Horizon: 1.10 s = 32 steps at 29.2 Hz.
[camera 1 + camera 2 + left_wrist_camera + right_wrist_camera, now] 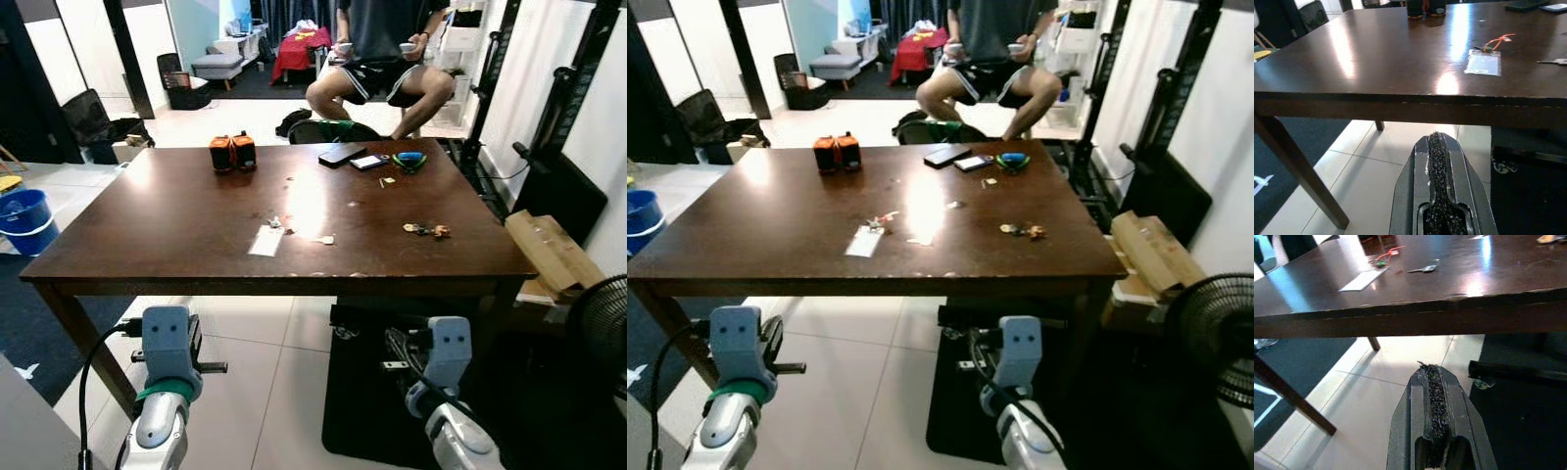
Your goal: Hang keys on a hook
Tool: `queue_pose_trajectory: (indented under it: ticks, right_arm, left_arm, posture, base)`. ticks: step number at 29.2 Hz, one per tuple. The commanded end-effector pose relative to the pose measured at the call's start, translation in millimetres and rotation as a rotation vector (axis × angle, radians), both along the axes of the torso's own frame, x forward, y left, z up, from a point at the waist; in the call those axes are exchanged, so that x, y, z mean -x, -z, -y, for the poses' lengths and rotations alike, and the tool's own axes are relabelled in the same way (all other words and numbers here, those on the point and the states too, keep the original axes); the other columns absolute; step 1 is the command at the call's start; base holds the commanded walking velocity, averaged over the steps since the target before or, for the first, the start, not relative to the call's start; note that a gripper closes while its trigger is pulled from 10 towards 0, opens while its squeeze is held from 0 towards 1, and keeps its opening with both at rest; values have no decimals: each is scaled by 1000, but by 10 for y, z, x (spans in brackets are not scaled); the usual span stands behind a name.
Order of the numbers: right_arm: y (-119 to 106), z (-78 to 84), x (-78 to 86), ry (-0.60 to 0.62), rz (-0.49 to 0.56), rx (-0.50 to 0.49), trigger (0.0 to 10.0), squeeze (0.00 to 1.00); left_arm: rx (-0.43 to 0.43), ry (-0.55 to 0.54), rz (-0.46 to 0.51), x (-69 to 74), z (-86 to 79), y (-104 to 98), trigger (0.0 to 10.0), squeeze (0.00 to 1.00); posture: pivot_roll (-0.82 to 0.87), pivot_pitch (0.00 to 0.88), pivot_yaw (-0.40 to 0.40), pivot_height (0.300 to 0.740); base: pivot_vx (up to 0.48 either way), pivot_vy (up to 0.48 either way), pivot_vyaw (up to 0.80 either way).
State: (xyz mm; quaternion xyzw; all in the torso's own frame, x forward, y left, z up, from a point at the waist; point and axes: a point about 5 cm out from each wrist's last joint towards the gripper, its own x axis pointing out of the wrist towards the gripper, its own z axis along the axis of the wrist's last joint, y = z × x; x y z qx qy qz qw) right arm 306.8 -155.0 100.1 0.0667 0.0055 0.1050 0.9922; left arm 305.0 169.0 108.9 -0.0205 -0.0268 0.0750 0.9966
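A bunch of keys (pixel 426 230) lies on the dark wooden table (pixel 176 225) near its right edge. A single silver key (pixel 324 239) rests closer to the middle, beside a small clear bag (pixel 265 241) and a tag on a red cord (pixel 277 223). Both arms are held low in front of the table's near edge. In the left wrist view my left gripper (pixel 1437 136) is shut and empty, higher than the tabletop. My right gripper (pixel 1429 367) is likewise shut with nothing in it, pointing level just above the table's height.
Two orange-and-black objects (pixel 232 153), two phones (pixel 342 154) and a green-blue item (pixel 409 160) lie at the table's far side. A person (pixel 377 59) sits beyond it. A blue bucket (pixel 24 221) stands left; cardboard (pixel 554 250) and a fan (pixel 600 333) stand right.
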Motion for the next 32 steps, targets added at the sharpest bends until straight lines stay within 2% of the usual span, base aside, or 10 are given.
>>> queue_pose_trajectory:
  ticks: [1,8,12,19,23,27,32]
  right_arm:
    - [52,-15,30,3,-15,-2,10000,0]
    - [50,-60,7,-40,-27,13,10000,0]
    - [23,-31,-40,-54,-26,26,10000,0]
    - [3,-27,-64,-56,-25,30,10000,0]
    - [13,-35,-45,-50,-26,26,10000,0]
    - [36,-30,-9,-35,-28,19,10000,0]
    - [44,-20,-6,-31,-30,19,10000,0]
  left_arm:
    - [-14,-14,-24,42,-61,49,10000,0]
    - [2,-60,-16,76,-120,55,10000,0]
    - [12,-77,-17,115,-113,76,10000,0]
    - [15,-86,-18,145,-127,89,10000,0]
    - [5,-65,-7,117,-112,51,10000,0]
    - [0,-19,1,73,-74,11,10000,0]
    - [3,-12,4,69,-69,2,10000,0]
  posture:
    - [-97,0,161,740]
    - [-87,0,95,740]
    - [-84,0,70,740]
    - [-86,0,65,740]
    - [-86,0,65,740]
    - [-100,0,98,740]
    - [-98,0,98,740]
  base:
    - [0,0,0]
    - [0,0,0]
    - [0,0,0]
    - [0,0,0]
    - [0,0,0]
    - [0,0,0]
    - [0,0,0]
